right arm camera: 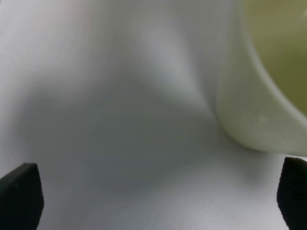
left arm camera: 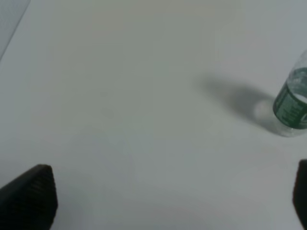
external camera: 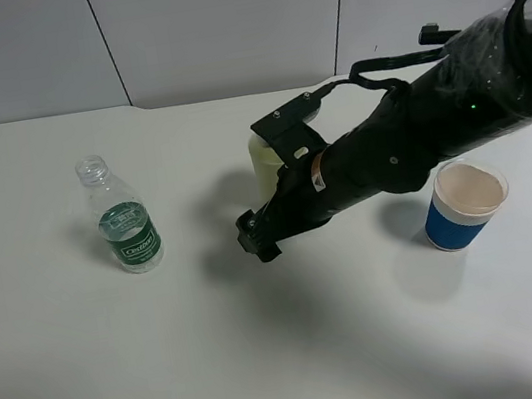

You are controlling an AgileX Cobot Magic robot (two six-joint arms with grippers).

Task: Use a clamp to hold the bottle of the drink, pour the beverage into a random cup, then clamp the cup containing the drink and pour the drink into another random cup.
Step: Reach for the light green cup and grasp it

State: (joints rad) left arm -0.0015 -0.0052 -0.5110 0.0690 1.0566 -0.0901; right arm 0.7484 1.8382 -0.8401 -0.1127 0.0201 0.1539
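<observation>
The bottle (external camera: 123, 225), clear with a green label and no cap, stands upright at the left of the table. It also shows in the left wrist view (left arm camera: 291, 104), far from the open left gripper (left arm camera: 165, 203), which does not show in the high view. The pale yellow-green cup (external camera: 266, 163) stands at the middle, partly hidden behind the right arm. The right gripper (external camera: 257, 237) is open and empty, low over the table just in front and left of the cup. In the right wrist view the cup (right arm camera: 256, 103) is beside the open gripper (right arm camera: 156, 199), not between its fingers. I cannot make out any liquid.
A white cup with a blue band (external camera: 464, 202) stands at the right, close under the right arm's bulky black forearm (external camera: 436, 122). The white table (external camera: 271, 361) reaches to a grey back wall. No teal tumbler is in view.
</observation>
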